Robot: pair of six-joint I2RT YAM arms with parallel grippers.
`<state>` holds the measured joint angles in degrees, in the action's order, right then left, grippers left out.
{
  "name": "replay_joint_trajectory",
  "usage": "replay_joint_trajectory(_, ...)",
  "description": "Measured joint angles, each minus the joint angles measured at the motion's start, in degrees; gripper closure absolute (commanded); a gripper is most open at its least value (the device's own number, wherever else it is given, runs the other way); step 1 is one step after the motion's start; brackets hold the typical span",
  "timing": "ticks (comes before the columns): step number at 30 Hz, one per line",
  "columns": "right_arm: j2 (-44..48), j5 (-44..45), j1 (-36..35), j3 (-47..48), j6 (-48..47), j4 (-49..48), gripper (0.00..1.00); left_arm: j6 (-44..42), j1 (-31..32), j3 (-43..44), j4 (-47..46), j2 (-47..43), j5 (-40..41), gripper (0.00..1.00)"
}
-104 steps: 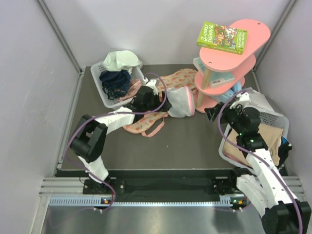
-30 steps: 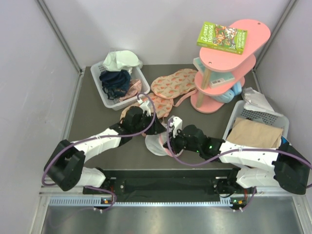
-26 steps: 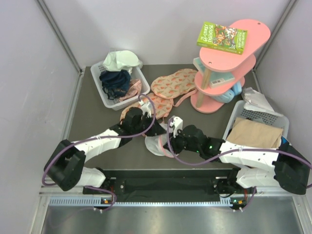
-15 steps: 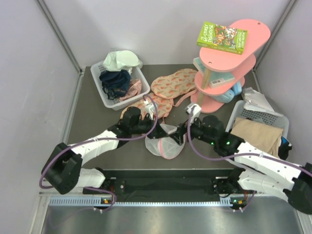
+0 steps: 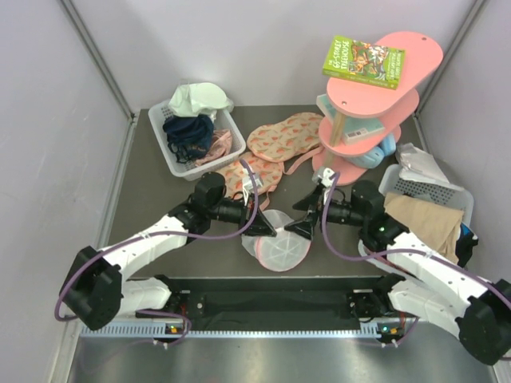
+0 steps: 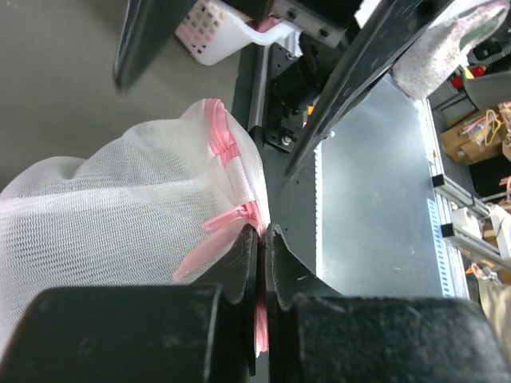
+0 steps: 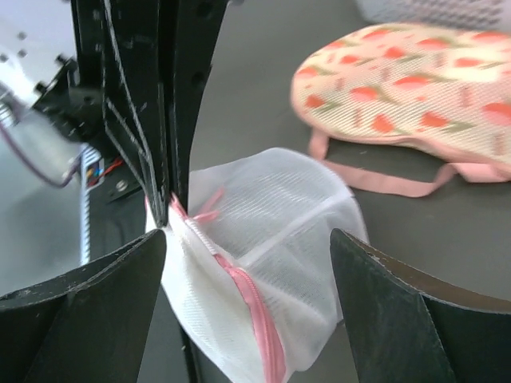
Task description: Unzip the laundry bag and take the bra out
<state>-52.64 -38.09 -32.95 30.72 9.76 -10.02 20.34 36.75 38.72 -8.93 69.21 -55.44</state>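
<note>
Laundry bag pink trim is clamped by left gripper; right gripper is spread wide apart near it.

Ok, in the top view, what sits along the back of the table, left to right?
The white basket of clothes → fruit-print fabric pieces → pink tiered shelf, with a green book on its top tier.

A white basket sits at the counter's back left, holding a navy garment and a pale cloth. Just beside it lie pink fruit-print fabric pieces. A green book tops the pink tiered shelf. A tan cloth fills the right basket.
</note>
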Motion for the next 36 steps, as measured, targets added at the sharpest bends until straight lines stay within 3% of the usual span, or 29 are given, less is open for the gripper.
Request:
replay_joint_trajectory(5, -5.09, -9.11, 0.07, 0.00, 0.55, -1.99, 0.22, -2.73, 0.00, 2.08, 2.75, 0.02, -1.84, 1.00)
replay_joint_trajectory(8, -6.75, -12.13, -0.09, 0.00, 0.83, -2.29, 0.38, -4.68, 0.00, 3.65, 4.94, 0.15, -1.66, 1.00)
replay_joint_trajectory(10, -7.19, -13.49, -0.35, 0.00, 0.79, -2.34, 0.61, -5.86, 0.00, 4.85, 6.36, 0.48, -1.05, 0.83)
replay_joint_trajectory(11, -7.28, -14.03, -0.52, 0.00, 0.79, -2.38, 0.76, -6.32, 0.00, 5.31, 6.82, 0.72, -0.63, 0.65)
replay_joint_trajectory(12, -7.34, -14.32, -0.66, 0.00, 0.90, -2.45, 1.00, -6.84, 0.00, 5.55, 7.10, 0.85, -0.33, 0.50)
replay_joint_trajectory(13, -7.50, -14.60, -0.68, 0.00, 1.01, -2.43, 1.00, -6.84, 0.00, 5.68, 7.39, 0.87, 0.85, 0.28)
replay_joint_trajectory(16, -7.91, -13.57, -0.96, 0.00, 2.32, -2.29, 1.00, -7.74, -0.02, 6.40, 8.72, 0.85, 5.49, 0.11)
replay_joint_trajectory(26, -6.32, 14.62, -1.03, -0.46, 14.84, -4.13, 1.00, -2.56, -0.17, 3.72, 10.40, -3.15, 28.13, 0.07)
replay_joint_trajectory(36, -8.55, 30.93, -1.16, -4.85, 28.79, -11.23, 1.00, 15.06, -0.17, -11.08, -2.93, -3.63, 32.96, 0.08)
